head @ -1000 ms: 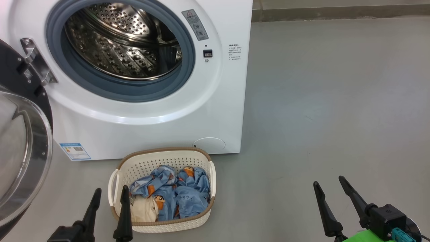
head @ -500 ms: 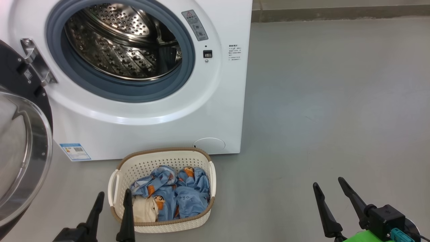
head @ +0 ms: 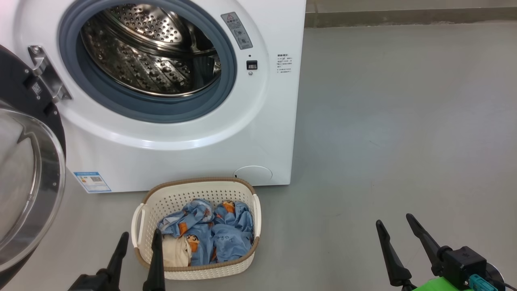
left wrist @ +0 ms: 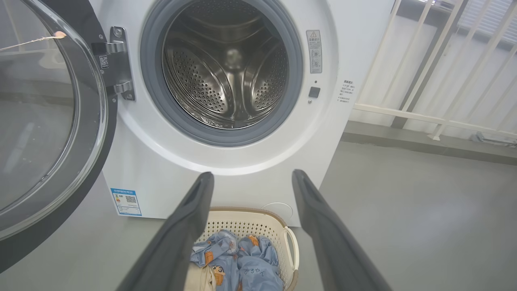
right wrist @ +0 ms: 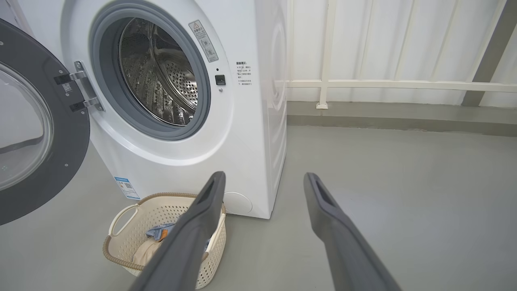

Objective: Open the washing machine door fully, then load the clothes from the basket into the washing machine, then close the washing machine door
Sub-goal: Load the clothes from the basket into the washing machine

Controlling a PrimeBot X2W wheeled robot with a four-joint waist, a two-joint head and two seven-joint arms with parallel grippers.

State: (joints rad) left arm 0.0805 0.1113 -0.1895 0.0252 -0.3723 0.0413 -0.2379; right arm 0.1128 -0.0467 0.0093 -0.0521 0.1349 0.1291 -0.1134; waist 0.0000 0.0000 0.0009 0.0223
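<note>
The left fingers are standing spread as wide as they go and are gripping nothing. Over the last second they have been sliding a little to the right and sinking lower in the head view. One finger is now crossing the near left corner of the basket, while the other is hanging just outside its white handle. Whether either is touching the plastic I cannot tell. The left wrist view is looking down between them at the clothes, with the cream cloth showing beside the left finger.

The right fingers are likewise gaping fully and carrying nothing. They are hovering over bare floor, well apart from the basket, and are hardly shifting.

The machine and basket are also drifting slightly across the head view, but they are moving together, so that is the camera moving and not the things.

The clothes are lying heaped inside the basket, untouched, blue printed pieces with the cream one at the near left. The basket is sitting on the floor just in front of the washing machine, below its opening. The door is hanging swung wide to the left, and the drum is showing empty.

The opening step is looking finished, and the left arm seems to be lining up for a first pick. Nothing is loaded yet.
</note>
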